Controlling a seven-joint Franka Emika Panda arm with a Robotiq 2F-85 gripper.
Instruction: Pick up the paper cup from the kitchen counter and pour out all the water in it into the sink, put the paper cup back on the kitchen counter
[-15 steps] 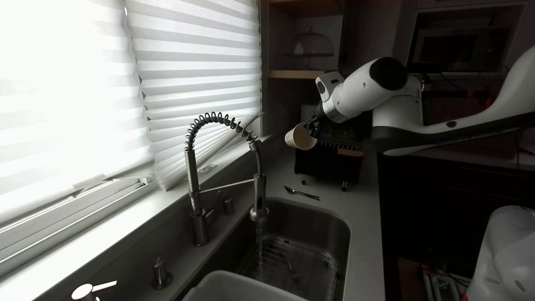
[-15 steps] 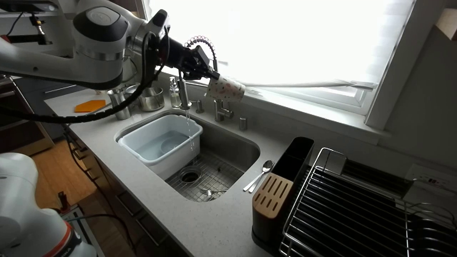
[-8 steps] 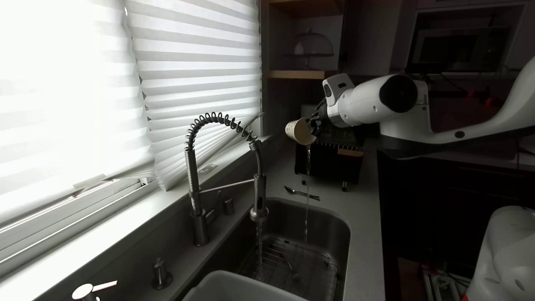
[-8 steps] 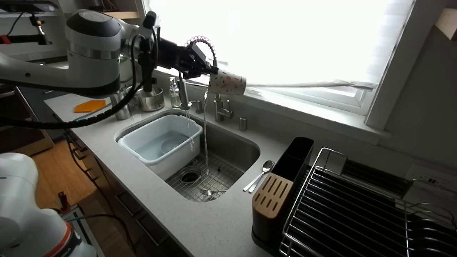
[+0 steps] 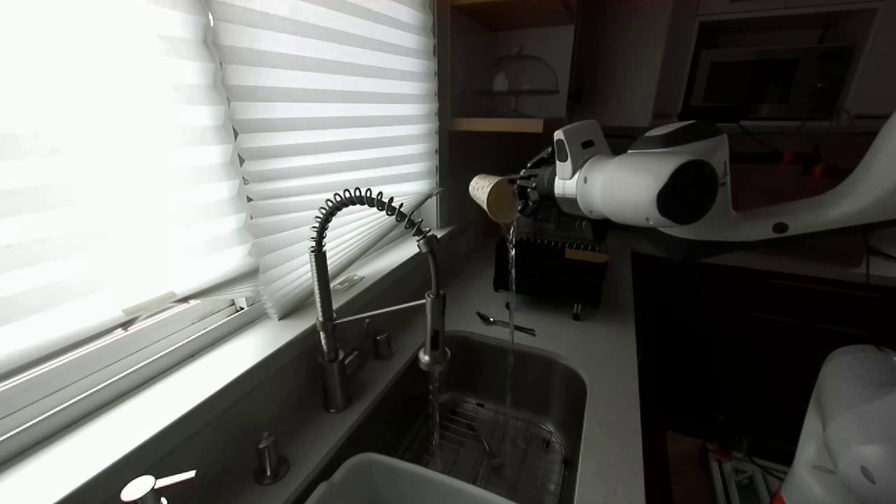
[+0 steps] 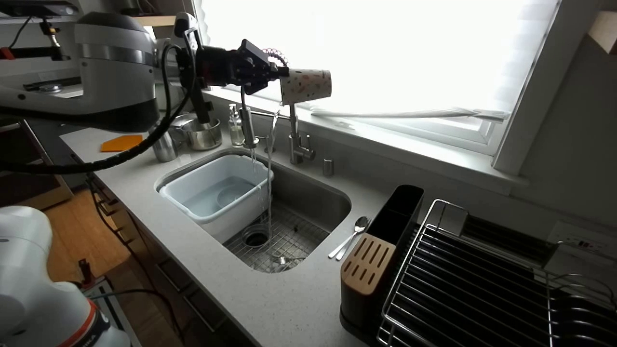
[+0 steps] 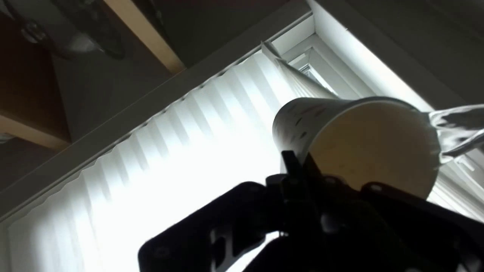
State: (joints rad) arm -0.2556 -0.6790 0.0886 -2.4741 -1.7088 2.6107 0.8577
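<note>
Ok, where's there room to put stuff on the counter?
The counter looks bare between the sink, black caddy and counter's outer edge. It's crowded right beside the caddy, where a spoon and fork lie, and around the pot and soap bottle.

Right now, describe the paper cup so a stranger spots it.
Find the steel sink, then look up to the black gripper above. It holds the paper cup tipped sideways, water pouring from the mouth. Unlike the plain metal faucet nearby, the cup is pale with coloured flecks.
</note>
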